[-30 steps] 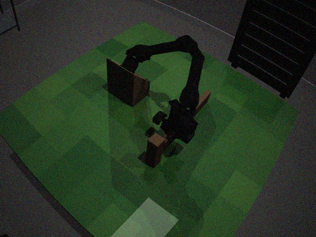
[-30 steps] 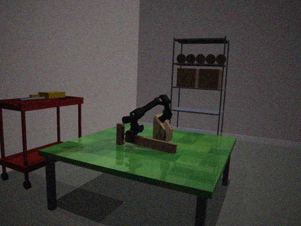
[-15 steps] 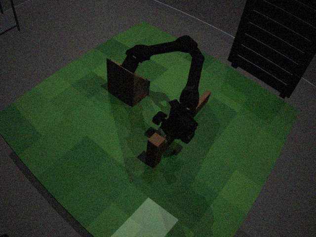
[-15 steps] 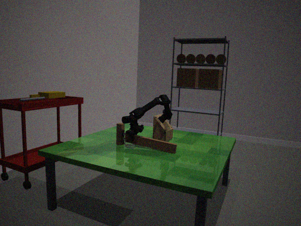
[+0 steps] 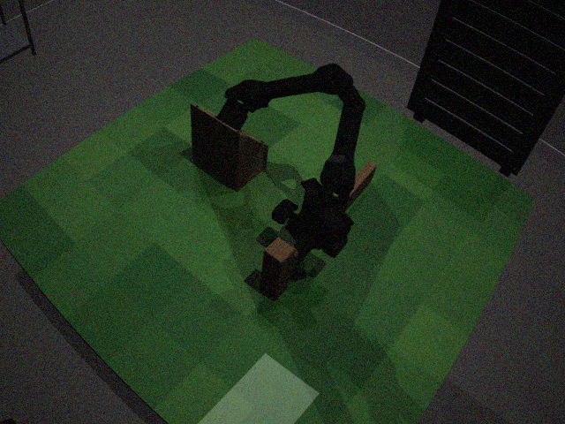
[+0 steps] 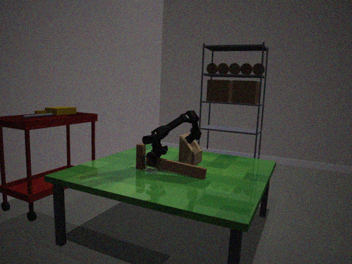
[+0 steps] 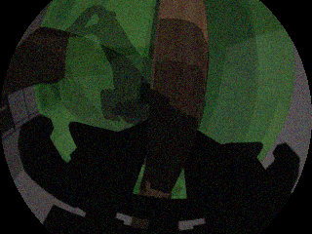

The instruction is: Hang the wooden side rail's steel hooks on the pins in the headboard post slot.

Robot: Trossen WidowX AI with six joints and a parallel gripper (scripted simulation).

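Observation:
The wooden side rail (image 5: 364, 179) (image 6: 185, 168) (image 7: 180, 73) stands on its narrow edge, its far end low at the table. My gripper (image 6: 152, 161) (image 7: 167, 123) is shut on the rail near its hook end, close beside the headboard post. The post (image 5: 274, 276) (image 6: 140, 157) stands upright on the green table (image 5: 150, 283) (image 6: 215, 198). In the exterior view the rail's near end is right next to the post. The hooks, the slot and the pins are hidden or too dark to make out, so whether they touch cannot be told.
A slanted wooden block (image 5: 216, 153) (image 6: 186, 152) carries the arm's base, off to one side of the rail. A pale rectangle (image 5: 269, 388) lies near the table's front. A red cart (image 6: 56, 117) and a shelf rack (image 6: 234, 131) stand beyond the table.

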